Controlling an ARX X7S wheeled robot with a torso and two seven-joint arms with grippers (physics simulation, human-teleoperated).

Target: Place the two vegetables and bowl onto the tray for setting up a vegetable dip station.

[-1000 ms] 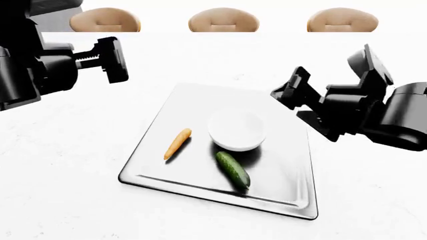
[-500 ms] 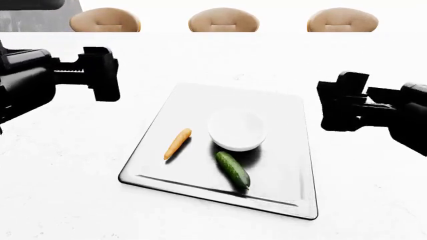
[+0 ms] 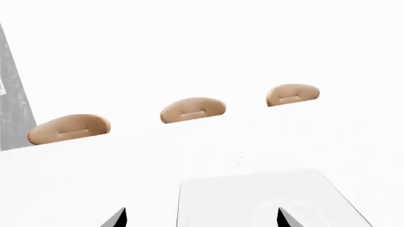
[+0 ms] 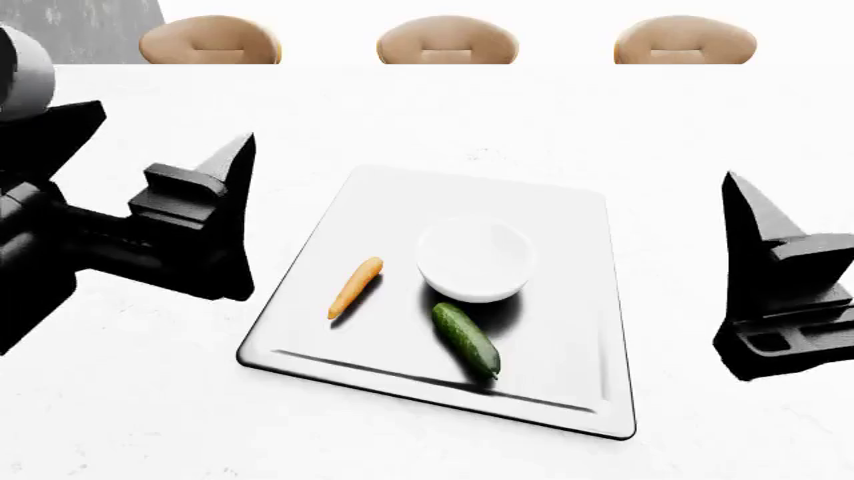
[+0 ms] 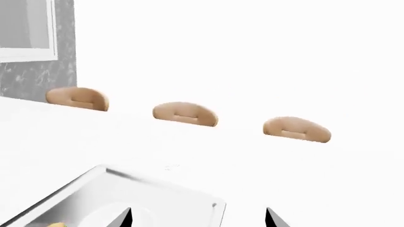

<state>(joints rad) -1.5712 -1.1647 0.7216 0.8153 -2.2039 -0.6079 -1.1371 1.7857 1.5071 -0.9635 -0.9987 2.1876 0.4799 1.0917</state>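
Silvery-white metal tray (image 4: 574,250) lies on the white desk (image 4: 134,400), bearing all three items. Nearest is the dark green cucumber (image 4: 466,340), lying just in front of the white bowl (image 4: 475,260); contact between them cannot be confirmed. The orange carrot (image 4: 355,287) lies apart, left of both. Left hand (image 4: 220,215) hangs left of the tray, right hand (image 4: 767,290) right of it; both stand open and empty, fingertips spread. Beyond the desk's far edge, three tan chair backs (image 4: 447,42) stand in a row.
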